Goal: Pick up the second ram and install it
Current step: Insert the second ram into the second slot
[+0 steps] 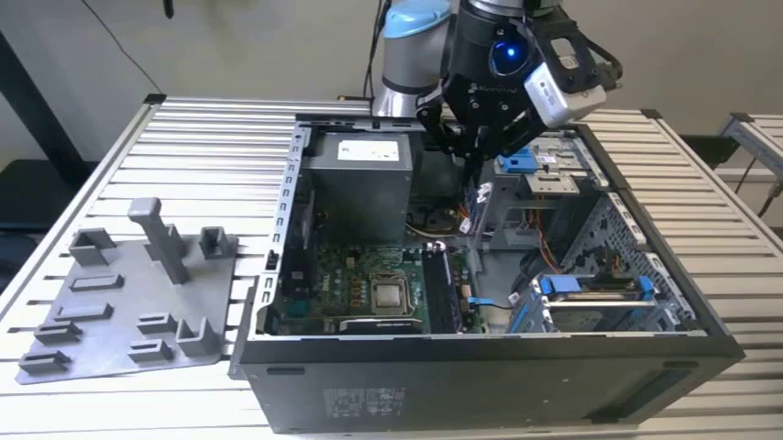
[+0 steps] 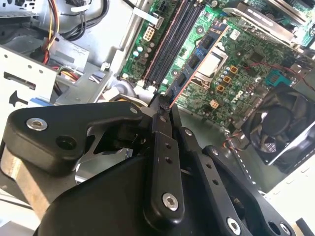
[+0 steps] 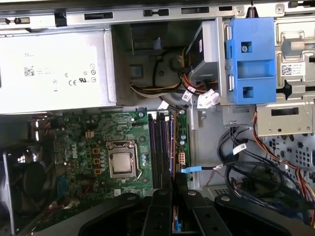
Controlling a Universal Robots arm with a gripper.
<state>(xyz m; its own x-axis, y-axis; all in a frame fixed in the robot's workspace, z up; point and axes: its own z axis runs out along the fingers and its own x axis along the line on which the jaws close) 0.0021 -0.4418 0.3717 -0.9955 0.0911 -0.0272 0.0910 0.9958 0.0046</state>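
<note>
My gripper [image 1: 472, 151] hangs over the open computer case, above the motherboard's [image 1: 348, 275] back part. Its two black fingers are shut on the second ram [image 2: 197, 61], a thin dark stick with chips that juts out from the fingertips. In the first wrist view the second ram [image 3: 173, 147] appears edge-on as a thin strip, lying along the long black memory slots [image 3: 160, 147] and held above them. In the exterior view it is a thin dark strip [image 1: 472, 174] below the gripper. The gripper [image 2: 165, 105] [image 3: 173, 186] is clamped near the middle of the stick.
The grey power supply [image 1: 361, 179] stands at the exterior view's left of the gripper. The processor socket [image 3: 121, 162] sits beside the slots. Drive cages with blue brackets [image 3: 248, 59] and loose cables [image 3: 246, 162] lie on the other side. A grey holder tray [image 1: 135, 293] rests outside the case.
</note>
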